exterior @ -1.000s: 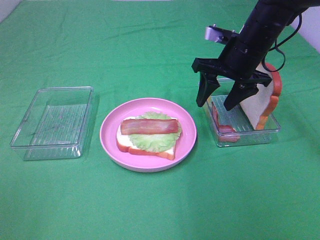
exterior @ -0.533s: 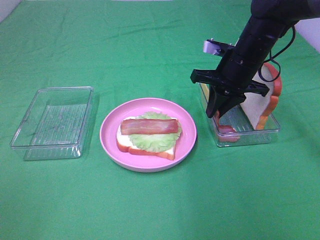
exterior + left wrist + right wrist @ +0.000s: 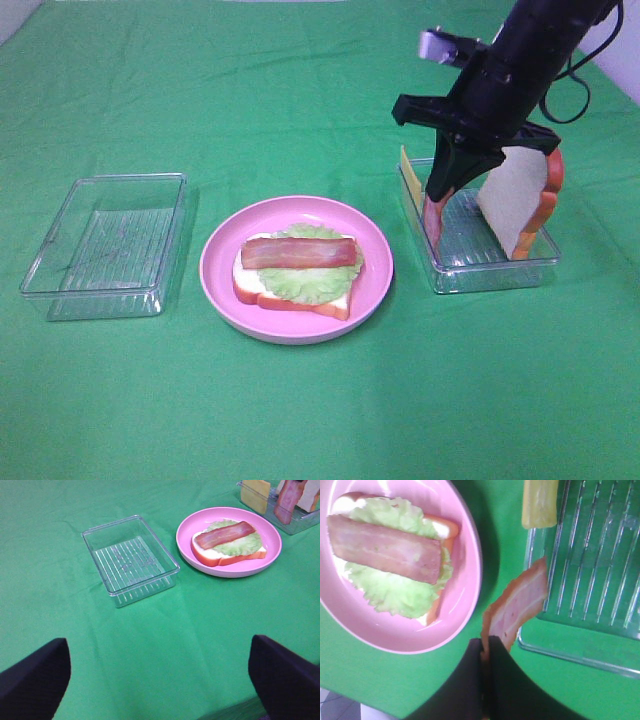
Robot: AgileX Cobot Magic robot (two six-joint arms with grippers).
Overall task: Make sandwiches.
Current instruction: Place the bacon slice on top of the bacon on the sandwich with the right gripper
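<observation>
A partial sandwich [image 3: 300, 285] of a bread slice, lettuce and one bacon strip [image 3: 298, 252] lies on the pink plate [image 3: 215, 268]. My right gripper [image 3: 440, 188] is shut on a second bacon strip [image 3: 432, 215], which hangs down over the near-left corner of the right tray [image 3: 495, 270]. The right wrist view shows the gripper [image 3: 486, 647] pinching that strip [image 3: 519, 602] beside the plate [image 3: 470, 575]. A bread slice [image 3: 520, 200] stands upright in the tray and a yellow cheese slice [image 3: 405, 165] leans at its left end. My left gripper [image 3: 157, 647] is open and empty, away from everything.
An empty clear tray [image 3: 105, 245] sits left of the plate and also shows in the left wrist view [image 3: 130, 560]. Green cloth covers the table. The right arm stands above the right tray.
My right gripper went down into the right tray, closed on the bacon strip and has just begun to lift it. The plate and sandwich have not moved.
</observation>
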